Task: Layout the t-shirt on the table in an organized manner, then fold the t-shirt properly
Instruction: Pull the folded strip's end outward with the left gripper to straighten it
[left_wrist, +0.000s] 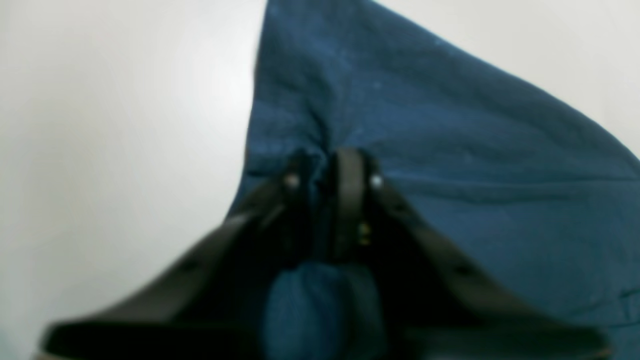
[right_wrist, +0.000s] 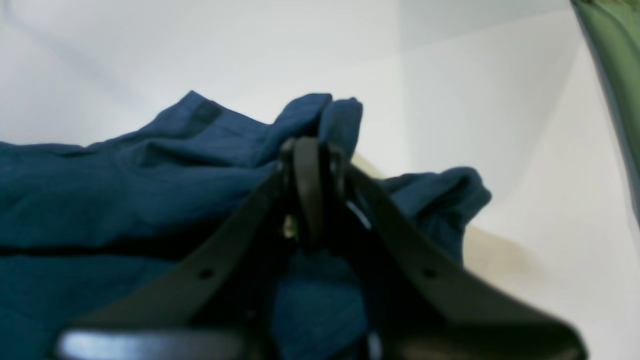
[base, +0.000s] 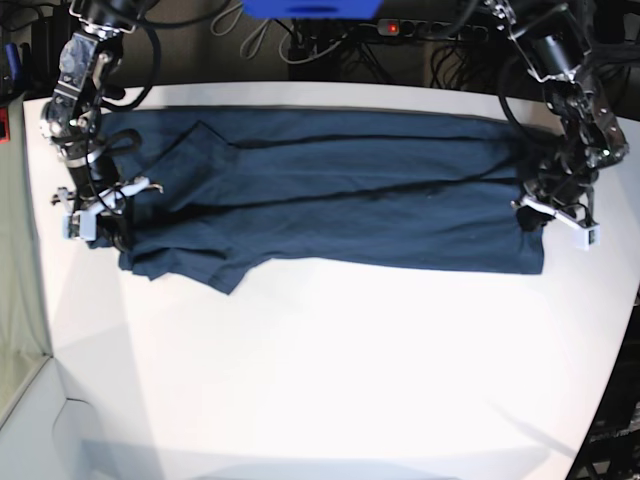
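The dark navy t-shirt (base: 350, 210) lies spread lengthwise across the far half of the white table (base: 330, 370), with one sleeve folded over at its left end. In the base view my left gripper (base: 530, 212) sits at the shirt's right edge. The left wrist view shows its jaws (left_wrist: 330, 170) pinched together on a bunched fold of the t-shirt (left_wrist: 450, 150). My right gripper (base: 105, 220) is at the shirt's left end. Its jaws (right_wrist: 312, 145) are shut on a raised fold of the t-shirt (right_wrist: 100, 190), lifted slightly off the table (right_wrist: 500, 100).
A grey-green panel (base: 15, 330) borders the table's left side and also shows as the panel (right_wrist: 615, 75) in the right wrist view. Cables and a power strip (base: 400, 28) run behind the far edge. The table's edge curves in at the right.
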